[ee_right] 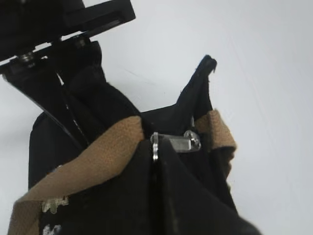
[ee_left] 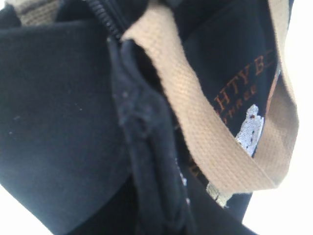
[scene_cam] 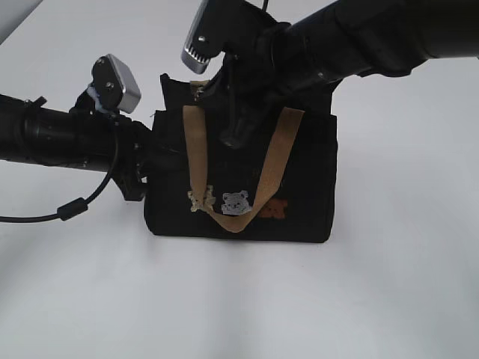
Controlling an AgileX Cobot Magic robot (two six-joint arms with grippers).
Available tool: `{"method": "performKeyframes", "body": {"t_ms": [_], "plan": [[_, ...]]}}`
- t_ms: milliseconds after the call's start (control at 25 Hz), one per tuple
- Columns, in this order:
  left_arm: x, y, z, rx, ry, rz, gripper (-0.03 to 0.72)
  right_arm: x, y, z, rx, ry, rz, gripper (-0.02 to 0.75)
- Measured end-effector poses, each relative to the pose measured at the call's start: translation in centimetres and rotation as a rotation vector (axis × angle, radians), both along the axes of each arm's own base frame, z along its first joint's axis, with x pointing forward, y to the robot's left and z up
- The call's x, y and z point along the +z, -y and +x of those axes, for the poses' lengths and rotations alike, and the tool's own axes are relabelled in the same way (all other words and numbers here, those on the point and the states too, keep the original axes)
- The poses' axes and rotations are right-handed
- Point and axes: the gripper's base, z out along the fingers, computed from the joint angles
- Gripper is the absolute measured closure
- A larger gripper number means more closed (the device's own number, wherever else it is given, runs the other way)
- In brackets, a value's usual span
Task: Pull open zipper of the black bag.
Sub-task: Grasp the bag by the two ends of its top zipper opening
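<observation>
The black bag (scene_cam: 299,172) stands upright on the table, with tan handles (scene_cam: 277,161) and a white bear patch (scene_cam: 236,203) on its front. My left gripper (scene_cam: 147,166) comes in from the left and is shut on the bag's left side seam (ee_left: 146,147). A short piece of the zipper track (ee_left: 103,17) shows above that seam. My right gripper (ee_right: 156,159) reaches down from the upper right onto the bag's top. Its black fingers are shut on the silver ring pull (ee_right: 155,145), which stands edge-on beside the silver slider (ee_right: 188,142). In the exterior view the right gripper (scene_cam: 233,137) hides the zipper.
White tabletop (scene_cam: 389,299) lies all round the bag. A black cable (scene_cam: 71,209) loops below the left arm at the left edge. The bag's far corner (ee_right: 208,66) sticks up behind the slider.
</observation>
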Motion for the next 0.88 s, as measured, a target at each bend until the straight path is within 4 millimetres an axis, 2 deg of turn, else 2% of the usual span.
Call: {"method": "performKeyframes", "body": {"t_ms": [120, 200, 320, 440, 520, 600, 680, 800, 880], "plan": [[0.0, 0.0, 0.0, 0.005, 0.0, 0.004, 0.622, 0.8, 1.2, 0.5, -0.086, -0.048, 0.065, 0.738], [0.0, 0.0, 0.1, 0.007, 0.001, 0.007, 0.622, 2.0, 2.9, 0.9, -0.163, -0.083, 0.128, 0.738], [0.0, 0.0, 0.1, 0.011, 0.001, 0.005, 0.622, 3.7, 6.8, 1.3, -0.259, -0.193, 0.216, 0.738], [0.0, 0.0, 0.1, 0.014, 0.001, 0.008, 0.622, 4.2, 10.6, 1.3, -0.326, -0.332, 0.242, 0.738], [0.0, 0.0, 0.1, 0.017, 0.002, 0.011, 0.622, 4.2, 12.7, 1.2, -0.381, -0.414, 0.254, 0.738], [0.0, -0.1, 0.2, 0.022, -0.001, 0.013, 0.622, 4.0, 13.8, 1.1, -0.423, -0.476, 0.258, 0.733], [-0.1, -0.1, 0.2, 0.059, -0.032, 0.009, 0.582, 4.0, 13.9, 0.8, -0.446, -0.525, 0.272, 0.672], [-0.2, -0.6, 0.5, 0.219, -0.159, -0.03, 0.384, 4.7, 13.8, 0.0, -0.472, -0.597, 0.306, 0.423], [0.4, -1.1, 0.3, 0.33, -0.265, -0.052, 0.253, 5.5, 13.7, -0.9, -0.471, -0.643, 0.315, 0.311]]}}
